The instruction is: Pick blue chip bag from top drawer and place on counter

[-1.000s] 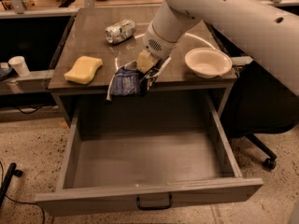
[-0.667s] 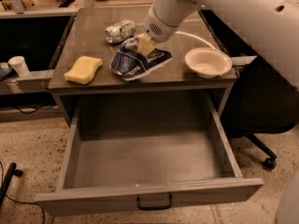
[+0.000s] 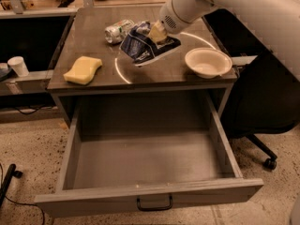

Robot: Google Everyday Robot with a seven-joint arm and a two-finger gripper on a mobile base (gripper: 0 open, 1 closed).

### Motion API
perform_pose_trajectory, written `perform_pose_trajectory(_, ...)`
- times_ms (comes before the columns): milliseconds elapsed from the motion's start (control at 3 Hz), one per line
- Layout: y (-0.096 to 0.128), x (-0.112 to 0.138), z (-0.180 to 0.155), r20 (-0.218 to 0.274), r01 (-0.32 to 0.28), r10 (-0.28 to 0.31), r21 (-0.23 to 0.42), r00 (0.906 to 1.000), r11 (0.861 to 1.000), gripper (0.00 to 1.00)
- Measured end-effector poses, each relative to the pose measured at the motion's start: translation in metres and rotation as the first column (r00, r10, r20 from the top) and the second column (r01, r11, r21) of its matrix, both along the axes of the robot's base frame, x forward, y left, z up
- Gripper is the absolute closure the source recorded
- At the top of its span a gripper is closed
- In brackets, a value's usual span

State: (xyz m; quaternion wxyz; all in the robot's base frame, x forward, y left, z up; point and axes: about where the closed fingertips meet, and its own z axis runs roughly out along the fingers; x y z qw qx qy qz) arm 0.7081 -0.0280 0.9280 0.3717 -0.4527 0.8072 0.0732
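the blue chip bag is being released by the gripper, carried in the last second from the counter front edge to its middle, clear of the top drawer. only the rest of the release remains, i judge. the crushed can sits just beside the claw, the bowl near on the other side, and bare room lies right beneath it.

Counter, sponge near left, crushed can far centre, bowl right, gripper releasing blue chip bag above middle.
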Motion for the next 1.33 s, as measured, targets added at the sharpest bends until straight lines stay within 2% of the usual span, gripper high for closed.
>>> perform_pose_trajectory(333, 0.0021, 0.0018, 0.0014, 0.008, 0.0, 0.0, 0.004, 1.0, 1.0, 0.5)
perform_pose_trajectory(667, 0.0022, 0.0018, 0.0013, 0.008, -0.001, 0.0, 0.004, 1.0, 1.0, 0.19)
perform_pose_trajectory(1000, 0.0022, 0.0018, 0.0013, 0.008, -0.001, 0.001, 0.004, 1.0, 1.0, 0.0)
perform_pose_trajectory(1333, 0.0022, 0.0018, 0.0013, 0.008, -0.001, 0.001, 0.004, 1.0, 1.0, 0.0)
